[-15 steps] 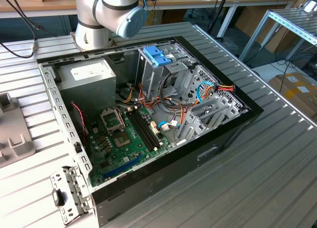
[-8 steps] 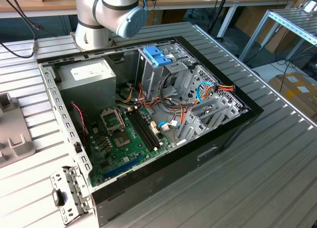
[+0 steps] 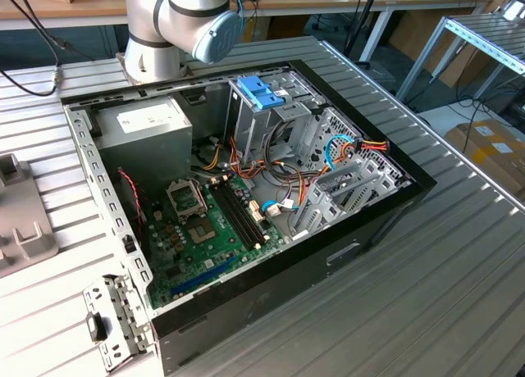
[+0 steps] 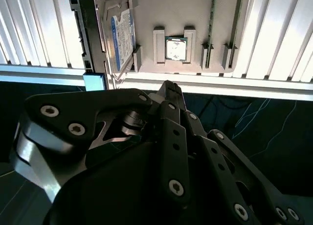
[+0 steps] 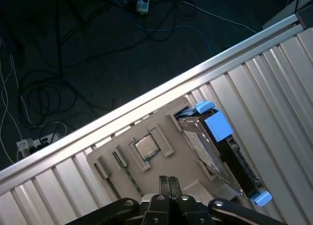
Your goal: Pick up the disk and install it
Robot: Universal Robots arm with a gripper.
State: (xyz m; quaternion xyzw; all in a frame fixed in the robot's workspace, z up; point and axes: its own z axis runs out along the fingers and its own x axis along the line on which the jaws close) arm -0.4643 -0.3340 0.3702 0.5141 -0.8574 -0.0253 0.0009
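I see the open computer case mid-table. Inside it, the power supply sits at ten o'clock, the motherboard at seven, and the blue tab at twelve. The robot arm stands outside at eleven.

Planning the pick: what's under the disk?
The grey holder tray, lying on the slatted table; the disk sits in its slot. The disk's underside and the slot floor are covered.

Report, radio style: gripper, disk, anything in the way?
Gripper shut, holding nothing. Disk sits in grey tray beside the chip, untouched. Nothing between gripper and disk.
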